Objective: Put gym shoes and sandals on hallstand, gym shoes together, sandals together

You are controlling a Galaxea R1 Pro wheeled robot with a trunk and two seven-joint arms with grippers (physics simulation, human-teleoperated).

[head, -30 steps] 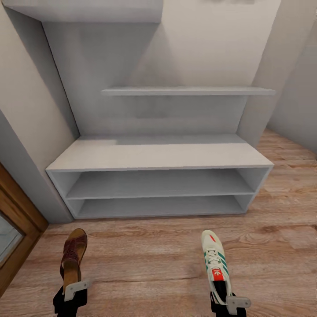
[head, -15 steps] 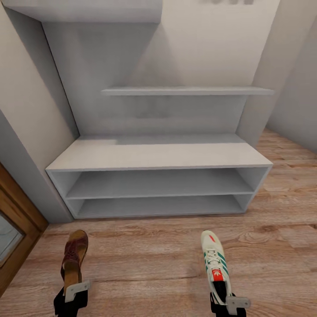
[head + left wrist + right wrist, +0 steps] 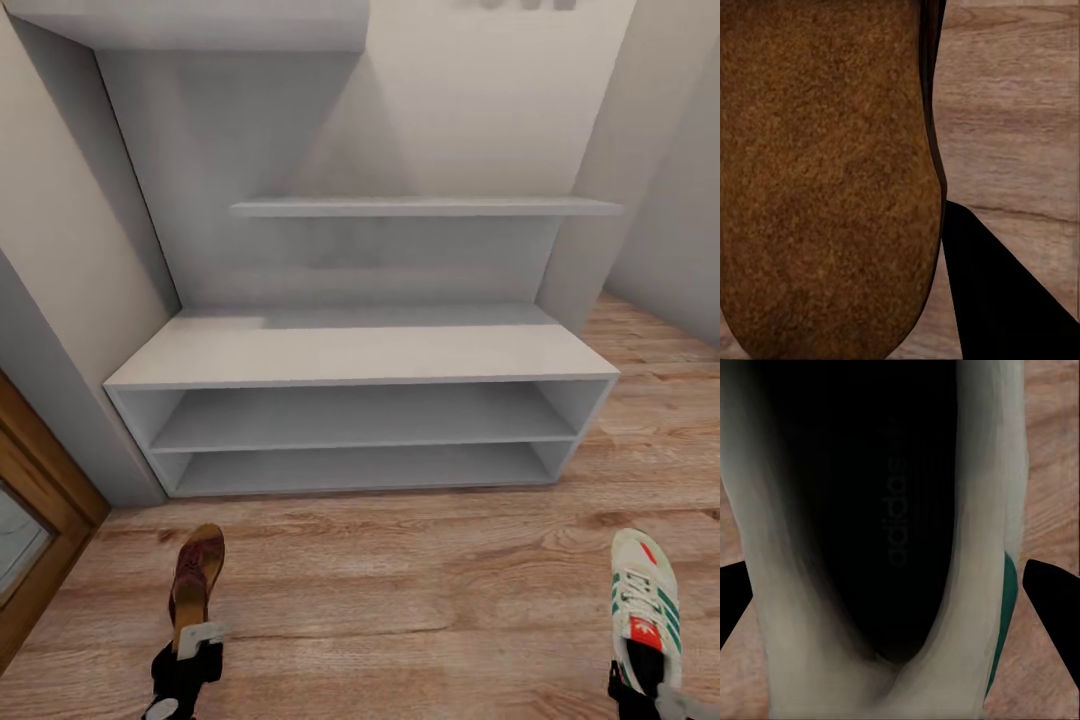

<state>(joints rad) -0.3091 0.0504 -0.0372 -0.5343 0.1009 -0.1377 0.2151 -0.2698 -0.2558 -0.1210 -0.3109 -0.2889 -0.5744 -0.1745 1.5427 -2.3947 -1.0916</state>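
1. In the head view I see my left gripper at the lower edge, clenched on the heel end of a brown sandal. The sandal is carried above the corridor floor with its toe aimed at the hallstand.
2. In the left wrist view the sandal's tan insole sits close before the camera, with one dark finger beside it and wood planks beyond.
3. My right gripper sits at the lower right corner of the head view, grasping the heel of a white gym shoe with green stripes and a red-orange tongue. The shoe points forward, well apart from the sandal.
4. In the right wrist view I look into the shoe's dark opening. Dark fingertips flank the shoe's walls on either side.
5. Farther ahead stands the hallstand: a light-grey bench top over two low open shelves.
6. Above it, a wall shelf runs across the back panel, with a second one higher at the left.
7. At the far left, a wooden door frame meets the floor.
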